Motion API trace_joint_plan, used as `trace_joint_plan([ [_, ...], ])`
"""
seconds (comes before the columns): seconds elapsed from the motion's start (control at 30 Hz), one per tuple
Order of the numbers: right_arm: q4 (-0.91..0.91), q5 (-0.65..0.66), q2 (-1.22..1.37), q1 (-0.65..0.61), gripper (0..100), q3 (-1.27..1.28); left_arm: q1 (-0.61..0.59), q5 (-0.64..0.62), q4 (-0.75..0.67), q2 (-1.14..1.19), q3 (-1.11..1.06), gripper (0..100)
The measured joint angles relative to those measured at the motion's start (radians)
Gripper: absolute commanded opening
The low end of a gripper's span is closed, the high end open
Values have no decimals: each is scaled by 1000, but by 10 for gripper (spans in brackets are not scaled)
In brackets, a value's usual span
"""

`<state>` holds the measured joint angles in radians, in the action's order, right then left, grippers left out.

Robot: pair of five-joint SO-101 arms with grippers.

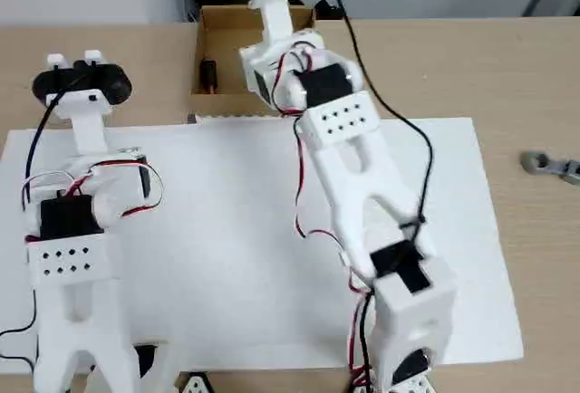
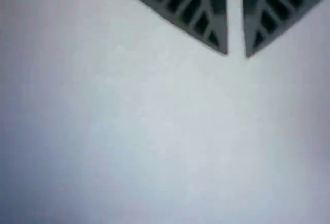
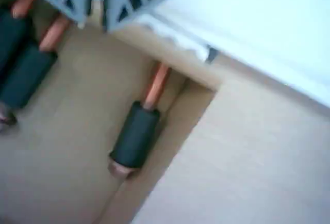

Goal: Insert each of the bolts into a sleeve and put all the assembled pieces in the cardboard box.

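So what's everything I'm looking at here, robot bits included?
cardboard box: one, brown, at the table's far edge, behind the sheet.
assembled pieces: three seen, black sleeves on copper-coloured bolts, lying in the box.
white sheet: one, white, over the table's middle.
metal part: one, grey, on bare wood beside the sheet.
table: one, light wood.
left end effector: one, grey, above the sheet.
right end effector: one, grey, above the box.
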<state>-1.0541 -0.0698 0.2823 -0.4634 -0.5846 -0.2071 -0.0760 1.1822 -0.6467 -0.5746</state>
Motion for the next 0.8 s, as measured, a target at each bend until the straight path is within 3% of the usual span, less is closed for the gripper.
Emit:
trace_joint_plan([
  [0.4,-428,0,-497,0,10,0,0,0,-38,0,-26,5],
  [0.53,-562,0,-660,0,10,-2,0,0,-109,0,-86,5],
  [0.8,-600,0,-1019,-2,10,219,0,5,-226,-180,-305,5],
])
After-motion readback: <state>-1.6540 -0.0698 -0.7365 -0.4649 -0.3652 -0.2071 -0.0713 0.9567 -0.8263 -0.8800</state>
